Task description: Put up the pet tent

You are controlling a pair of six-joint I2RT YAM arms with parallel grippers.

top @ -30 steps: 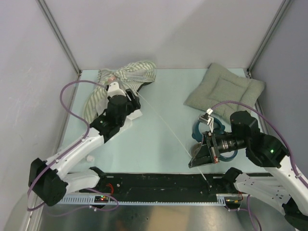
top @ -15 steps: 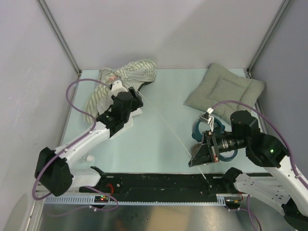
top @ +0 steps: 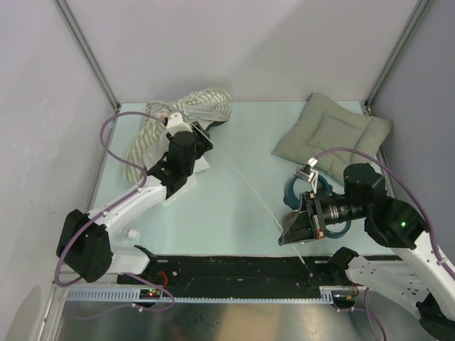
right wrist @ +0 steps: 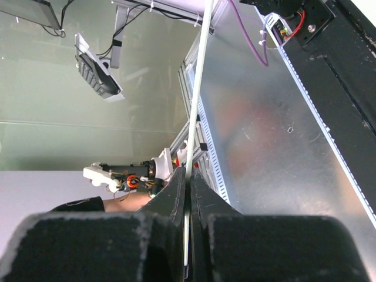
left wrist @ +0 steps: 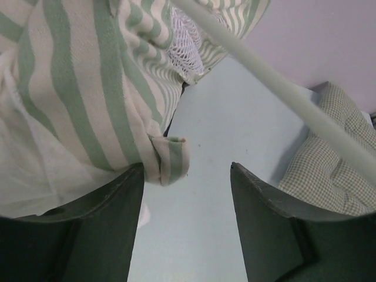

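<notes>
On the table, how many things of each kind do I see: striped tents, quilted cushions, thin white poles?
pet tent: 1
quilted cushion: 1
thin white pole: 1
Total: 3

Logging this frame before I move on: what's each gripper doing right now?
Left gripper: open, gripping nothing, close by the pet tent.
Right gripper: shut on the thin white pole.

The green-and-white striped pet tent point(top: 202, 105) lies crumpled, seemingly collapsed, far left.
</notes>
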